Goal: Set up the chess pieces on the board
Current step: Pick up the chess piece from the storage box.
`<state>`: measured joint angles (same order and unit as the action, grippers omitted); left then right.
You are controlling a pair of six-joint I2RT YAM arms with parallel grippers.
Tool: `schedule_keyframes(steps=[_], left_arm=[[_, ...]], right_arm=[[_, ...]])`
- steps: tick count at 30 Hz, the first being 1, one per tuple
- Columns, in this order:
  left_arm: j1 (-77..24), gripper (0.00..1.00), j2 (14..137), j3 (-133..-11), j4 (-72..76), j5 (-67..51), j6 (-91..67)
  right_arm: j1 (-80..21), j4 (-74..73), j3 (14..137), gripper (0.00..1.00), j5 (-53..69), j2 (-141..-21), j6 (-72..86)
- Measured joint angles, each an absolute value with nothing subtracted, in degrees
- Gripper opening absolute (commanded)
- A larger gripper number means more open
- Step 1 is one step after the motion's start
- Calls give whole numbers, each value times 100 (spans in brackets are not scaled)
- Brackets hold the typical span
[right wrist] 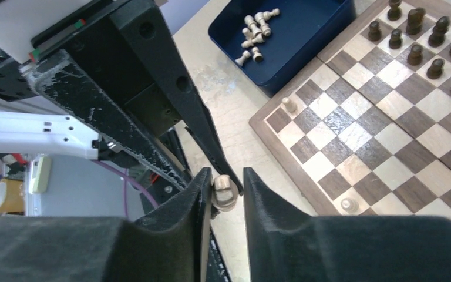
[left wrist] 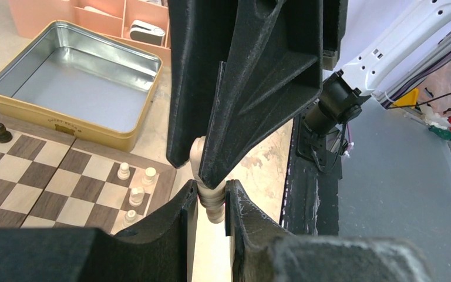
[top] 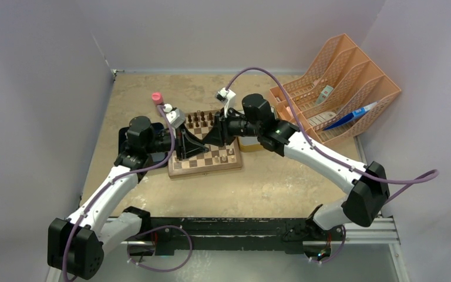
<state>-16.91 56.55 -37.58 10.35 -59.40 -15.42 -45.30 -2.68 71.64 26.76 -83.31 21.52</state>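
Above the near edge of the board [top: 205,168], my two grippers meet tip to tip around one pale chess piece [left wrist: 212,204]. The left gripper [left wrist: 211,197] is shut on its lower body. The right gripper [right wrist: 226,174] straddles the same piece [right wrist: 225,194] from the other end. One right fingertip touches it and a small gap shows at the other, so the jaws are open. Dark pieces [right wrist: 414,54] stand in rows at the board's far side. A few pale pieces [left wrist: 136,195] stand near one corner.
A dark blue tray [right wrist: 323,41] beside the board holds several loose pale pieces [right wrist: 255,32]. An empty metal tin [left wrist: 64,126] sits against the board's other side. An orange file rack [top: 340,88] stands at the back right, and a small pink object [top: 157,97] behind the left arm.
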Motion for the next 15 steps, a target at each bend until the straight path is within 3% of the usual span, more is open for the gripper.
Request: schedule_keyframes(steps=[4,10,15], left_arm=[[-1691,3,5677,-3758,1022,-5933,-1542],[-1715,44,5701,-3981,545,-5533,-1555],[-1702,53,5732,-4399,193,-5089,-1979]], right_arm=[[-4532,-261,7161,6,2749,-8331,2139],[-4515,-158,7094,0,2600,-8270,2213],[-4410,139,6882,0,2324,-7898,2532]])
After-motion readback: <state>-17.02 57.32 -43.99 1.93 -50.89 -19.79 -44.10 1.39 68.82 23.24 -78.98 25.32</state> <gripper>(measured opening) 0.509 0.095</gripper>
